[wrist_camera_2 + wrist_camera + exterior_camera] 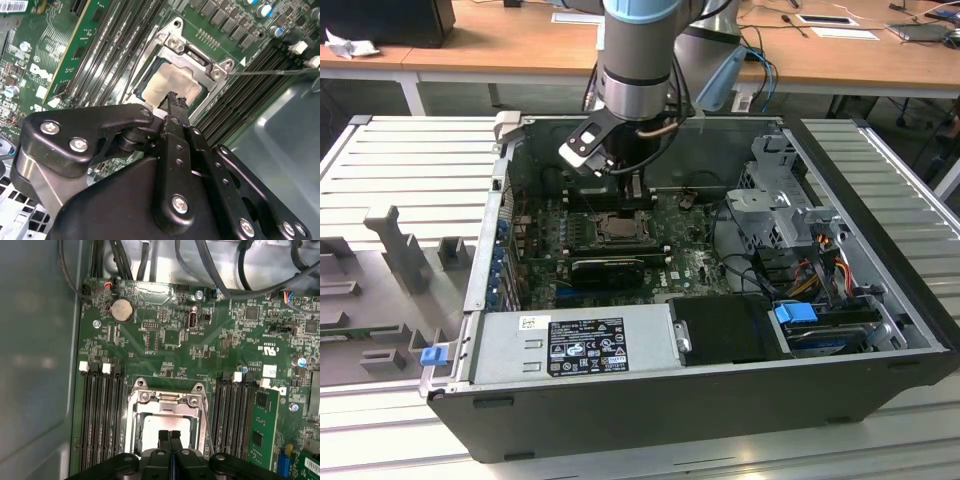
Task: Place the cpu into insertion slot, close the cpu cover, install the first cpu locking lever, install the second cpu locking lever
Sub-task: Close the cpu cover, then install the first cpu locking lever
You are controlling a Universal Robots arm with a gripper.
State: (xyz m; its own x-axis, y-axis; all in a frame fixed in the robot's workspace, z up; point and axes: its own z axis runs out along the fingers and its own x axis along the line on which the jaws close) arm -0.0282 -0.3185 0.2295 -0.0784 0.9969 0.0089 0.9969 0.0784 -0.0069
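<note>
Currently doing: I am working on the cover step, as I judge it; the cpu (165, 424) is already sitting in the insertion slot (618, 232).
Gripper: I am holding my gripper (169, 436) with its fingers pressed together, gripping nothing, the tips hanging right over the cpu's pale top in both wrist views.
Cover: the cpu cover (167, 402) is lying down around the chip, its window framing it.
Lever: one thin locking lever (270, 71) is sticking out sideways across the memory slots (250, 95), seemingly unlatched.
Contact: I cannot tell whether my tips are pressing the chip or hovering just above it.
Calling for: a straight, gentle push on the frame rather than the chip, keeping clear of the lever.
</note>
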